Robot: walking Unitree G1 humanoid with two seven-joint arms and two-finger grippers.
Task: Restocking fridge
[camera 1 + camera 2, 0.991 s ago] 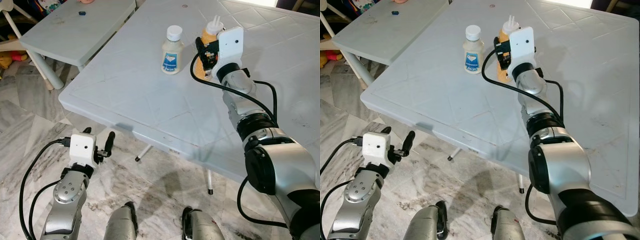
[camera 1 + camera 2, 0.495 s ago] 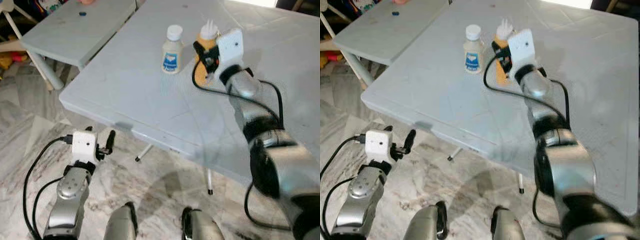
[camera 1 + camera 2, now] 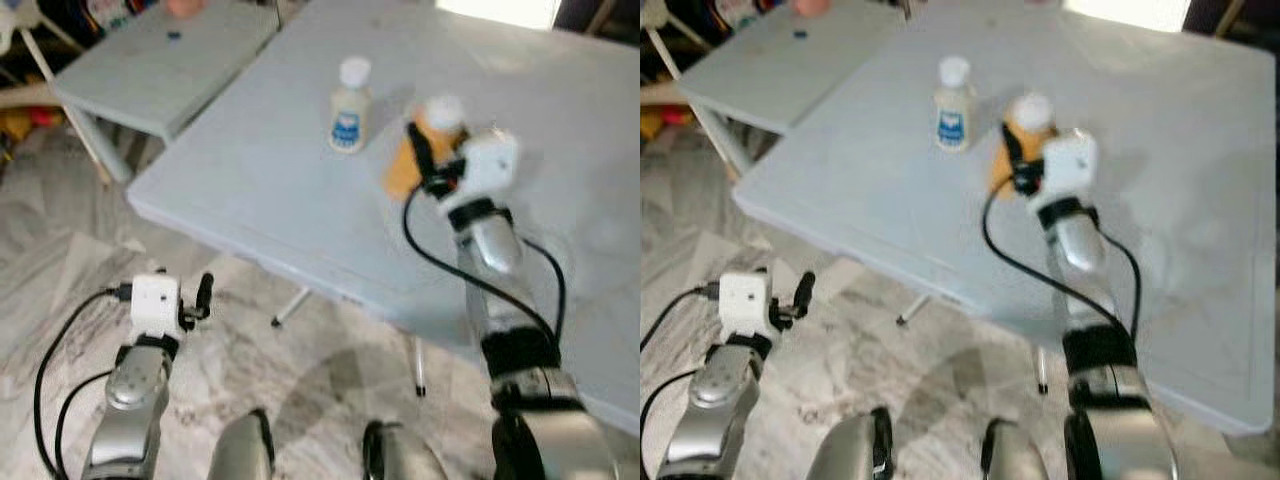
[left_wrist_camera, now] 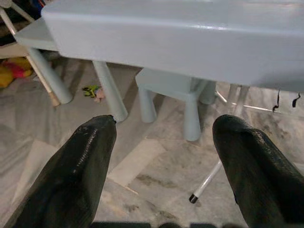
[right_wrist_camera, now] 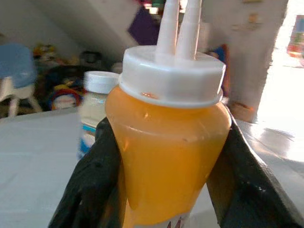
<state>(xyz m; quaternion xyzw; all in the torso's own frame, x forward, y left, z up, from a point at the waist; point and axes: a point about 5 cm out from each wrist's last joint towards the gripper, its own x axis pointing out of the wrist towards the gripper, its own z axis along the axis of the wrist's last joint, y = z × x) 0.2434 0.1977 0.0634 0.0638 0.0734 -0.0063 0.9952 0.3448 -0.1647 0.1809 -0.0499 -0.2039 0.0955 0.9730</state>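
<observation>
The orange sauce bottle point(image 5: 166, 156) stands upright, long axis vertical, its white twin-nozzle cap pointing up, over the middle of the pale bench point(image 3: 280, 180) toward its far edge. The right gripper point(image 3: 425, 170) clamps it, one black finger point(image 5: 90, 190) on each side of its body. Just beside it, nearer the far-left corner, stands a white-capped bottle point(image 3: 349, 105) with a blue label. The left gripper point(image 4: 161, 166) hangs below the bench's near edge, fingers spread over the marble floor point(image 3: 330, 370).

No legible text or labels
</observation>
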